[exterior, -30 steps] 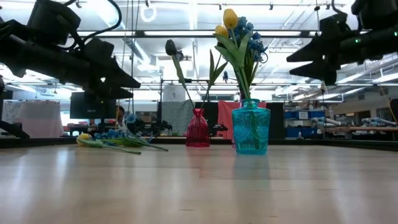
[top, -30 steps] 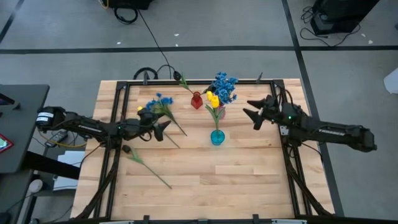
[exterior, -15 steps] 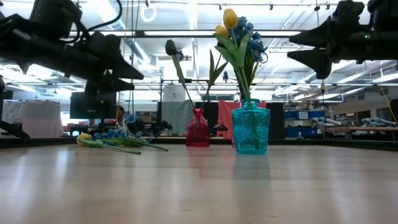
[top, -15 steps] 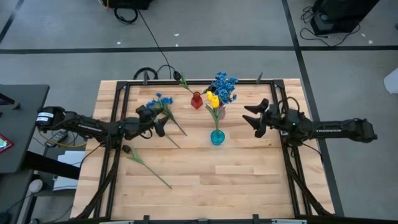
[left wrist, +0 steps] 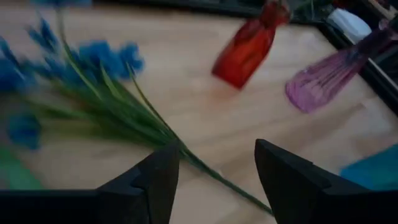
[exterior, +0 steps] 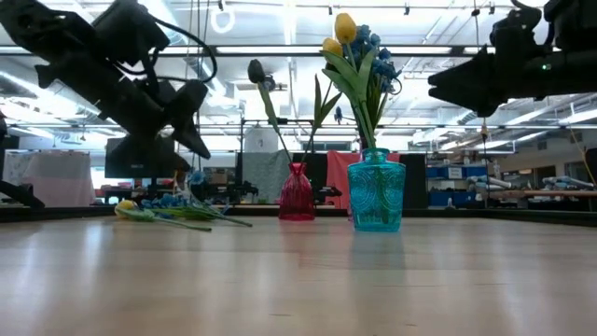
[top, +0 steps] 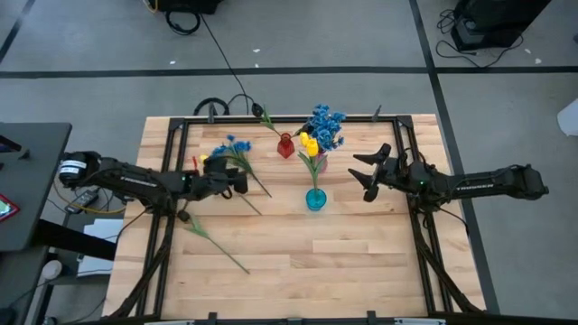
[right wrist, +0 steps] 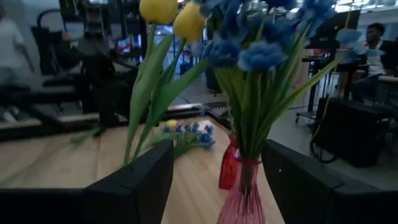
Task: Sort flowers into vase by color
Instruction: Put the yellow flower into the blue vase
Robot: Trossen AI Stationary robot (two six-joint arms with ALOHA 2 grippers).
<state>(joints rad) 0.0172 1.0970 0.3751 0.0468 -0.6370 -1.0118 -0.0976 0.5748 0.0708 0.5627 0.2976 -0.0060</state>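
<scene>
**Where your flowers and vases stand**

You have a blue spray (top: 229, 150) lying flat on the table's left side, blossoms toward the far edge, with a yellow bud (top: 204, 158) just beside it. A single dark-headed stem (top: 213, 240) lies apart, nearer you. Your teal vase (top: 315, 199) holds yellow tulips (top: 310, 143); the pink vase (right wrist: 242, 197) behind it holds blue blossoms (top: 326, 125). The red vase (top: 285, 145) holds two dark blooms (exterior: 256, 71), one leaning left.

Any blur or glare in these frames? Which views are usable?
Left wrist view: soft, motion-blurred blue spray and red vase. Low view: bright ceiling lights backlight the teal vase, arms silhouetted. High view: even light, sharp. Right wrist view: background soft.
</scene>
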